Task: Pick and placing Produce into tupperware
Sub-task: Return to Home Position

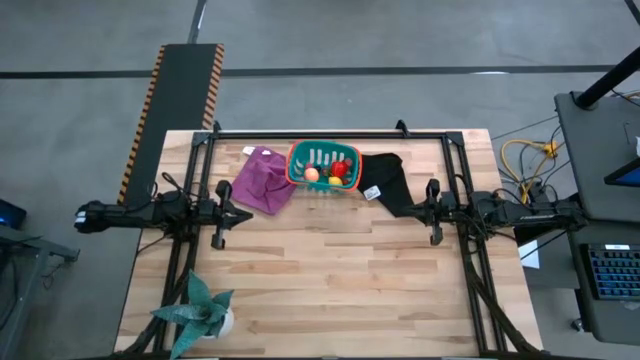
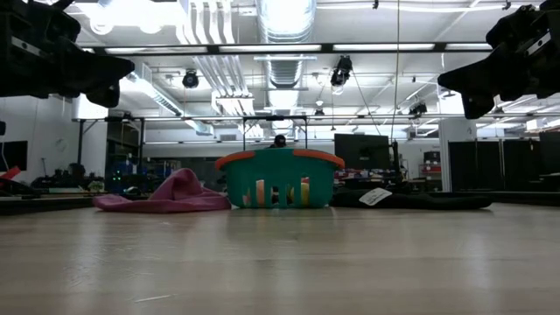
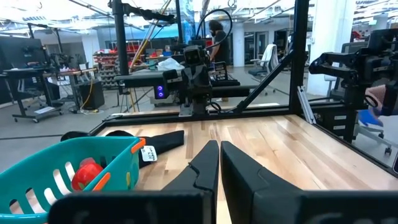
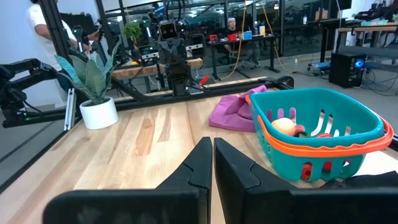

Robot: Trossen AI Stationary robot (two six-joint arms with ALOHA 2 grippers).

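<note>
The teal tupperware (image 1: 322, 166) with an orange rim stands on its base near the table's far edge, between a purple cloth and a black cloth. Inside it lie produce pieces: an orange-peach ball (image 1: 312, 174), a red pepper (image 1: 341, 168) and a yellow piece (image 1: 336, 182). The right wrist view shows the ball (image 4: 283, 126) inside the tupperware (image 4: 323, 134); the left wrist view shows a red piece (image 3: 86, 174) through its wall. My left gripper (image 1: 226, 213) hovers at the table's left, fingers shut (image 3: 219, 163). My right gripper (image 1: 432, 213) hovers at the right, fingers shut (image 4: 212, 160). Both are empty.
A purple cloth (image 1: 262, 179) lies left of the tupperware and a black cloth with a white tag (image 1: 385, 184) lies right of it. A green spiky plant in a white pot (image 1: 203, 309) stands at the near left corner. Bare wood spans the table's middle and near side.
</note>
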